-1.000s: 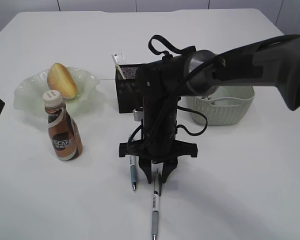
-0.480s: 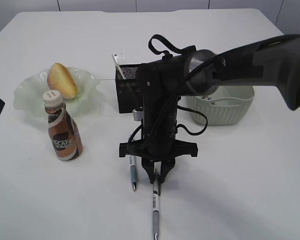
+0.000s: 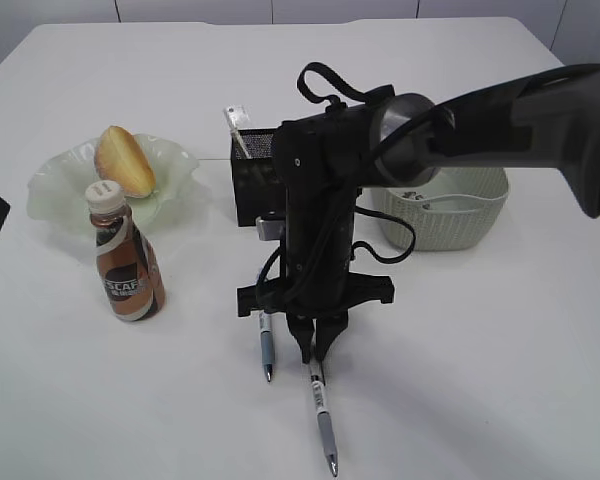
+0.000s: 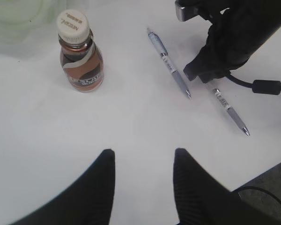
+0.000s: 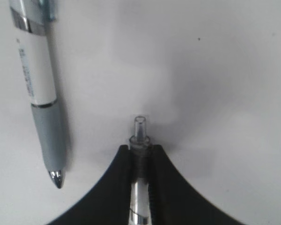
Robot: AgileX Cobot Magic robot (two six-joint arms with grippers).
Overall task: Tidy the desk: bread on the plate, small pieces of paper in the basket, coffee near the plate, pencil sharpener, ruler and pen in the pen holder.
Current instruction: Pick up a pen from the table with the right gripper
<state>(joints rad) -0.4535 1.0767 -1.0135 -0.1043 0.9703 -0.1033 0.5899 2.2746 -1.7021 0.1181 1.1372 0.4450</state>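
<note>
The right gripper (image 3: 315,345) is pinched on one pen (image 3: 321,408) near its clicker end, seemingly to carry it to the pen holder (image 3: 248,185) behind, while a second pen (image 3: 266,345) lies just beside it.

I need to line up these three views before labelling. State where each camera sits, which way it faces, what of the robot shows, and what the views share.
Exterior: raised at the desk's near edge, looking down at a slant; shows the right arm and right gripper closed on a pen.
Left wrist: above the desk, looking down past the open left gripper at the coffee and both pens.
Right wrist: just above the desk, looking down between the fingers pinching the pen.
Shared: the loose second pen appears in all three.
</note>
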